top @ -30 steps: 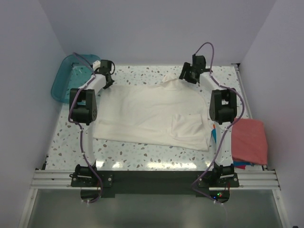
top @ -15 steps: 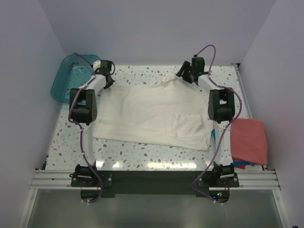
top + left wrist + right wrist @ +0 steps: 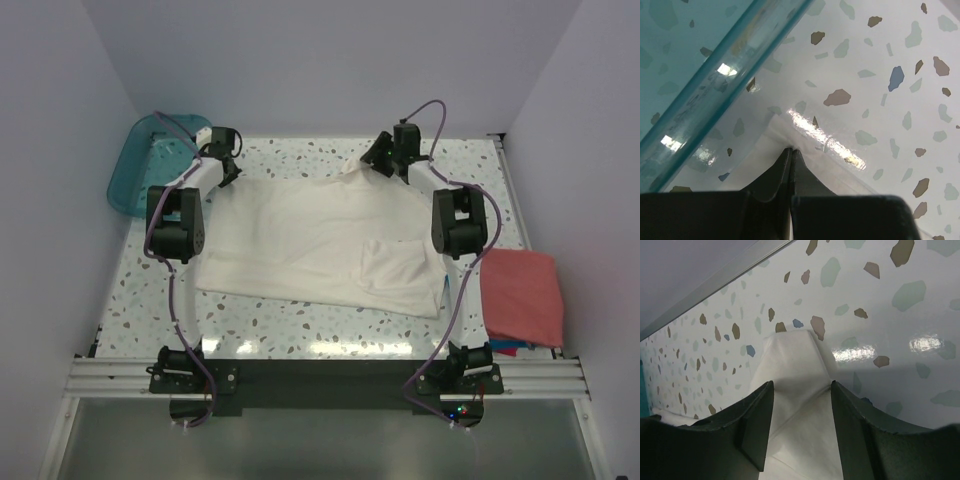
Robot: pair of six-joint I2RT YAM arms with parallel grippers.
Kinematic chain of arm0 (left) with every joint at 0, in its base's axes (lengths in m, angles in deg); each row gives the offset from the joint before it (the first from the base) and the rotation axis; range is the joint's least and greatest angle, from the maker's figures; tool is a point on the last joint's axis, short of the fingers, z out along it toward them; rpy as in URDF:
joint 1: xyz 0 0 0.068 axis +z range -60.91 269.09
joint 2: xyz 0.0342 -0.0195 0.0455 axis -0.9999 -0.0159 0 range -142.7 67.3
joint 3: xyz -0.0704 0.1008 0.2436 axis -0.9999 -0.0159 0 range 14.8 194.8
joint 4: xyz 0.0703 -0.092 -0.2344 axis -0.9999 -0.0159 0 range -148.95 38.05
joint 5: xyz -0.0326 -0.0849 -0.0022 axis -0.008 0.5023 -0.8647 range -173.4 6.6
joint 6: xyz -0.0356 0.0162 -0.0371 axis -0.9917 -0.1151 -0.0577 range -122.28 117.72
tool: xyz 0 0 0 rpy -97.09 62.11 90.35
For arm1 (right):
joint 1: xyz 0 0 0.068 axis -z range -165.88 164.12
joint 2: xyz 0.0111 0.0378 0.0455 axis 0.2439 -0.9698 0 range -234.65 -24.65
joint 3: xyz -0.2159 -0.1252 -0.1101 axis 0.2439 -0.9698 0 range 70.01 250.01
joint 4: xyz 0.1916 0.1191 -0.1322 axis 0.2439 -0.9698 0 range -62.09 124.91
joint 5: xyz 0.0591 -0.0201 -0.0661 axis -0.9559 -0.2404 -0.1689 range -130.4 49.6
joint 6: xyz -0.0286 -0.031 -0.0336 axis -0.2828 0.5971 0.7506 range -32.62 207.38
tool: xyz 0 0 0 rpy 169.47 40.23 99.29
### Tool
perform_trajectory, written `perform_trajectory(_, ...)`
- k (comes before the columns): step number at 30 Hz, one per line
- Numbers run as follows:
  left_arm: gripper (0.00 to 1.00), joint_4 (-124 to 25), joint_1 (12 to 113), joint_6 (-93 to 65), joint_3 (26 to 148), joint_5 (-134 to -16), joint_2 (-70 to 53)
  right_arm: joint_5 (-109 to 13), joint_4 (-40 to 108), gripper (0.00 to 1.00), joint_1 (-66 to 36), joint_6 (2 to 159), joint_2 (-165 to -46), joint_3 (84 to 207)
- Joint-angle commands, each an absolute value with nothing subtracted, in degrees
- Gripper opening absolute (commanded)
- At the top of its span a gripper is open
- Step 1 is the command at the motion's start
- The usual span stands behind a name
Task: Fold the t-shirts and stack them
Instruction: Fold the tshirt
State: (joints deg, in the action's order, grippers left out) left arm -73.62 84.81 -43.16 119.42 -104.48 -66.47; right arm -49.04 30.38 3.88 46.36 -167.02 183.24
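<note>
Compared with one second earlier, the right arm has shifted slightly left, keeping the right claw (image 3: 380,158) at the collar end of the cream-white t-shirt (image 3: 310,235), and its jaws have narrowed. The left claw (image 3: 791,150) remains at the shirt's far left corner, just beside the teal tub (image 3: 140,165). The right claw is part open. Its two fingers (image 3: 757,432) flank a raised peak of the cream cloth, which stands between them. The left claw is fully closed, its tips meeting on the shirt's edge, which is drawn up to them. The cream-white t-shirt lies spread across the middle of the surface. The salmon-red t-shirt (image 3: 523,297) lies folded at the near right, on top of the blue t-shirt (image 3: 505,349).
</note>
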Motion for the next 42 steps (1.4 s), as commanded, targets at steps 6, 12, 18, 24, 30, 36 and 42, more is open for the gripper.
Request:
perform_trajectory(6,0.00,-70.93,84.69,-42.36,118.95,-103.71,-64.36,-48.31,32.19,0.50,3.57,44.40,-168.88,185.15)
perform_trajectory(12,0.00,-70.58,84.69,-42.27,118.69,-103.71,-64.10,-48.92,32.98,0.30,3.48,42.65,-169.58,186.12)
perform_trajectory(18,0.00,-67.95,84.78,-41.57,116.93,-103.36,-61.99,-48.13,33.94,0.05,3.57,42.55,-167.56,185.42)
perform_trajectory(24,0.00,-66.45,84.78,-41.39,115.79,-103.35,-60.23,-47.69,36.48,0.00,4.10,41.77,-162.91,180.51)
perform_trajectory(30,0.00,-64.34,84.87,-41.30,113.77,-103.00,-57.68,-46.11,40.00,0.00,5.24,41.50,-155.98,173.30)
perform_trajectory(36,0.00,-63.72,85.04,-41.22,113.07,-102.83,-56.71,-44.62,41.76,0.00,5.85,42.20,-149.91,167.67)
perform_trajectory(42,0.00,-62.67,85.13,-41.66,110.17,-102.39,-54.70,-42.60,44.40,0.00,5.85,42.29,-143.75,159.42)
